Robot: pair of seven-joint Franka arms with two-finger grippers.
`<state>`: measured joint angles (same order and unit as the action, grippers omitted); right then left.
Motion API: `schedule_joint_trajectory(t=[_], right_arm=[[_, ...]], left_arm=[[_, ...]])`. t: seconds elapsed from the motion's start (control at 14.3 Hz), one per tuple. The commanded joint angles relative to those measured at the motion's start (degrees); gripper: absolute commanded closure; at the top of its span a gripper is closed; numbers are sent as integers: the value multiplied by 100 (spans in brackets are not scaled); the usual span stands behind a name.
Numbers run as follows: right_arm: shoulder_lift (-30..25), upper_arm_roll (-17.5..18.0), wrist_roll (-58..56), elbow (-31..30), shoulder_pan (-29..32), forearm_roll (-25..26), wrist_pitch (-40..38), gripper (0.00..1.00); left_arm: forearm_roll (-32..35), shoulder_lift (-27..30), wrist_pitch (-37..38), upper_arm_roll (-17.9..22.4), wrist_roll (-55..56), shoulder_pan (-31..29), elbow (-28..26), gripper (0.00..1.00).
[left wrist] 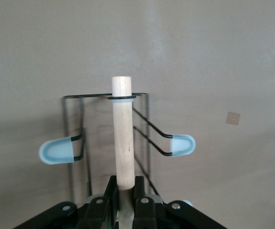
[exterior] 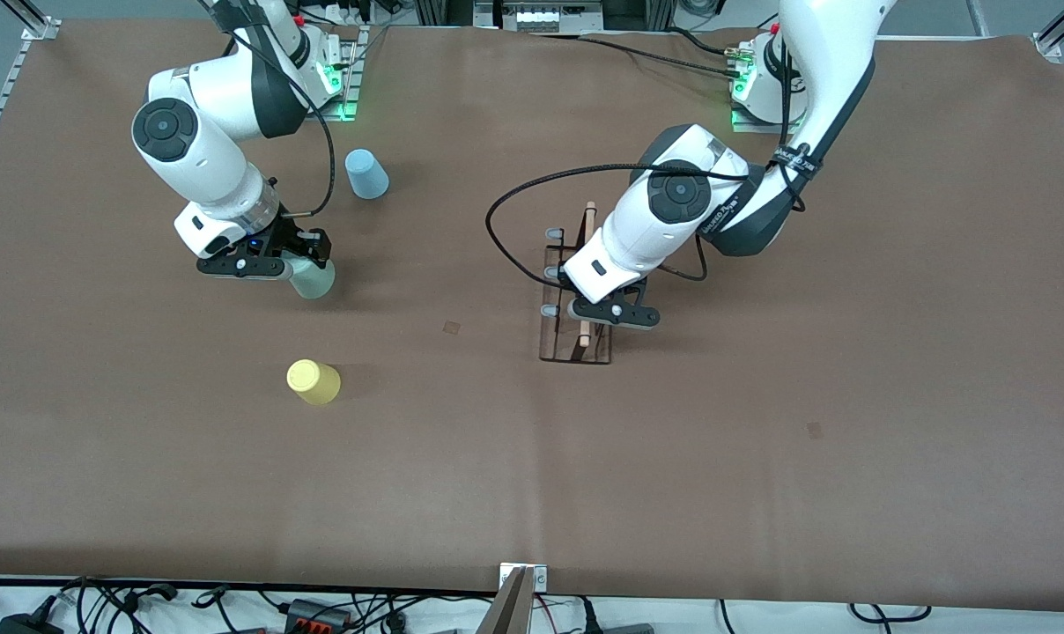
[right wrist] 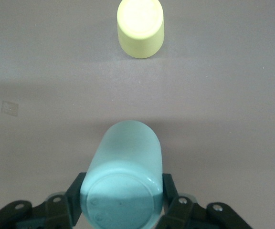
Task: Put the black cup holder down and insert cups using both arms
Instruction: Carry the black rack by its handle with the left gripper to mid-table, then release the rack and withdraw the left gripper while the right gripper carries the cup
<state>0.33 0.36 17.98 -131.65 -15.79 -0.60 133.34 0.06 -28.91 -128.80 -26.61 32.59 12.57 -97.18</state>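
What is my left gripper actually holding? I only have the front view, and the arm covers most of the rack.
Observer: The left gripper is shut on the wooden rod of the black cup holder, near the middle of the rod.
Operator: Any cups on the prongs yet?
Observer: The two pale-tipped prongs that the left wrist view shows are bare.
Operator: And the right gripper, does it have the pale green cup?
Observer: Yes. The right gripper has a finger on each side of the pale green cup, base up; the yellow cup stands apart on the table.
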Motion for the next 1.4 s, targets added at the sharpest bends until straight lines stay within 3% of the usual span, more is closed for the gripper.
schedule_joint_trajectory(t=[0.0,0.28,0.35,0.42,0.49,0.77,0.98,1.33], right_arm=[[-42,-1,-31,69,32,25,-115,94],[-42,-27,-31,60,41,25,-133,93],[-42,-36,-22,60,23,25,-159,89],[-42,-36,21,69,14,25,-246,89],[-42,-36,22,69,23,25,-256,89],[-59,-10,57,69,14,16,-379,89],[-217,78,731,340,-56,-10,-1096,89],[-236,904,2934,930,-573,-72,-1592,89]], left_arm=[[82,-97,-145,-11,195,184,156,99],[82,-159,-233,-2,274,316,182,95],[82,-167,-242,-11,352,316,173,75],[90,-159,-251,-2,483,325,182,23],[117,-150,-259,15,441,325,182,0],[407,52,-172,42,485,211,182,0],[433,438,222,86,292,-271,173,0],[924,1045,1286,77,-1314,-1378,182,0]])
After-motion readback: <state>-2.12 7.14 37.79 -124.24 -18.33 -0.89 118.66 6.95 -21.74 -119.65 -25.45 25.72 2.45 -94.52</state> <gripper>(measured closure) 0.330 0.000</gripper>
